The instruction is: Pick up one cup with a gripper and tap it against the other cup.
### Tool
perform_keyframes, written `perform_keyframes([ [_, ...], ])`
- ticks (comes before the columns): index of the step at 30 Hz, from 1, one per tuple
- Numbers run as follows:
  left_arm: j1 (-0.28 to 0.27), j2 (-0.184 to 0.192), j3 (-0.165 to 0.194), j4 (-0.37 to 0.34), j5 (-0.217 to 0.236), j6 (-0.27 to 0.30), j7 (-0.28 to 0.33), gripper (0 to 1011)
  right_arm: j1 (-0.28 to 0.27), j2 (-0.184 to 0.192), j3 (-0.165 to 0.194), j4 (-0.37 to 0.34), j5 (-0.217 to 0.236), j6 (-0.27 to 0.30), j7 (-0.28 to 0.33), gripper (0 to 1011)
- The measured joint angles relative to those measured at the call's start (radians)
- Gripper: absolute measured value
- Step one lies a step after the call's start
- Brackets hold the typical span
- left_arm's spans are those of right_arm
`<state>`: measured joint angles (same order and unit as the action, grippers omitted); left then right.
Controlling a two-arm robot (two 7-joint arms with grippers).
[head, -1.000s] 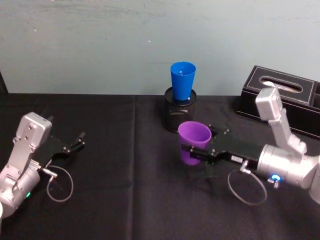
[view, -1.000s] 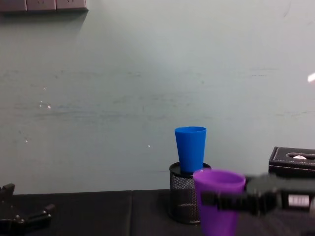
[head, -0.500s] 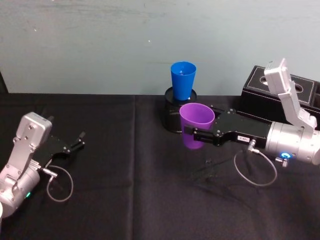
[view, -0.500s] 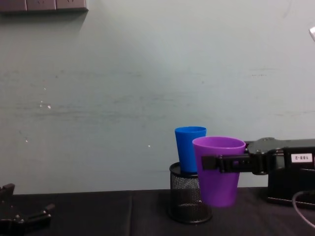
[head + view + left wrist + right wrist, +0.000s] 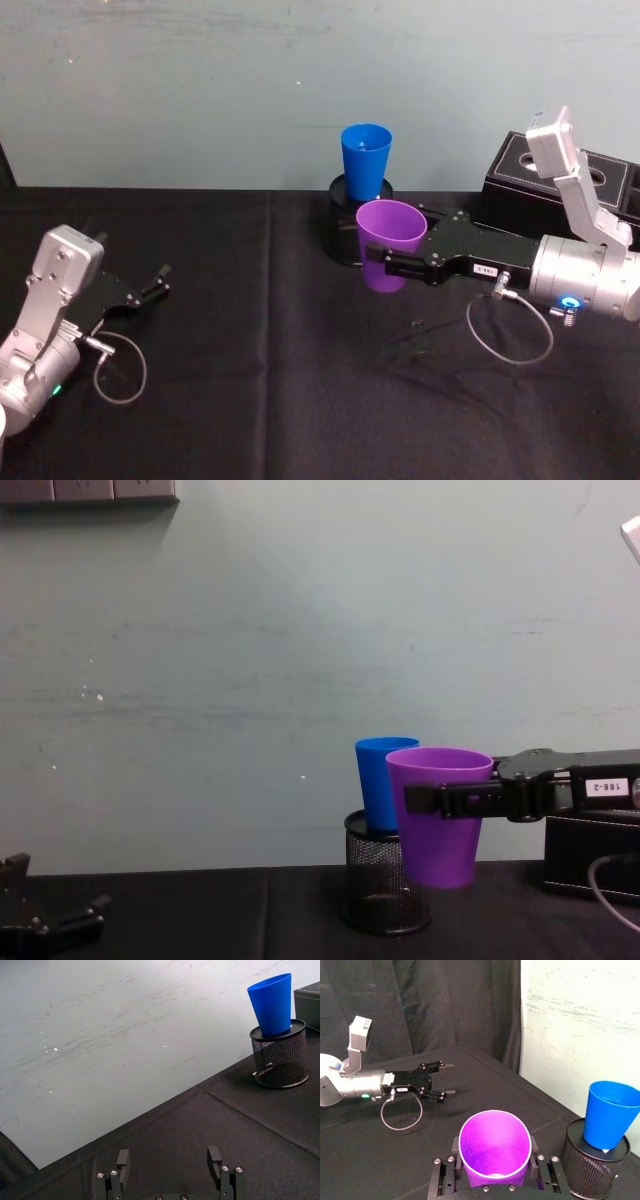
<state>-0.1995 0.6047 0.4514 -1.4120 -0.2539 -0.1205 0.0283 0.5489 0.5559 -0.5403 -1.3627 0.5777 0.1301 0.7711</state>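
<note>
Landmark: black mesh pen holder (image 5: 342,225), standing on the black table cloth (image 5: 280,380) near the pale wall. Blue cup (image 5: 365,160) standing on top of the holder, mouth up, all of its body above the holder's rim. Purple cup (image 5: 390,245) upright, mouth up, held by the right gripper (image 5: 392,262), which reaches in from the holder's right. Chest view gives the height: the purple cup's base hangs clear of the cloth, a little below the holder's middle, and its rim sits a touch below the blue cup's rim; there the two cups overlap in outline, so contact cannot be judged from it. Head view gives the depth: the purple cup is on the robot's side of the holder and slightly right of it. Right wrist view settles the gap: dark cloth shows between the purple cup and the holder, so the cups are near each other but apart. That view also shows both black fingers, one on each flank of the purple cup just below its rim, jaws clamped on it, with the cup centred between them. Chest view adds a small white number label on the gripper body. Black box (image 5: 505,200) sits on the cloth to the holder's right. Left gripper (image 5: 157,282) rests low, well to the holder's left; left wrist view shows its jaws apart and empty.
</note>
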Motion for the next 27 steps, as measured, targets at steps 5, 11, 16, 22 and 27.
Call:
perform_keyframes([
  [5,0.0,0.0,0.0,0.0,0.0,0.0,0.0,1011,-0.001,0.0,0.001,0.0,-0.001,-0.001,0.0,733],
  [11,0.0,0.0,0.0,0.0,0.0,0.0,0.0,1011,-0.003,-0.001,0.002,0.0,-0.001,-0.001,-0.001,732],
  [16,0.0,0.0,0.0,0.0,0.0,0.0,0.0,1011,-0.003,-0.001,0.003,0.0,-0.001,-0.002,-0.001,732],
  [22,0.0,0.0,0.0,0.0,0.0,0.0,0.0,1011,-0.004,-0.001,0.003,0.0,-0.002,-0.002,-0.001,732],
  [27,0.0,0.0,0.0,0.0,0.0,0.0,0.0,1011,-0.004,-0.001,0.004,0.0,-0.002,-0.002,-0.001,732],
])
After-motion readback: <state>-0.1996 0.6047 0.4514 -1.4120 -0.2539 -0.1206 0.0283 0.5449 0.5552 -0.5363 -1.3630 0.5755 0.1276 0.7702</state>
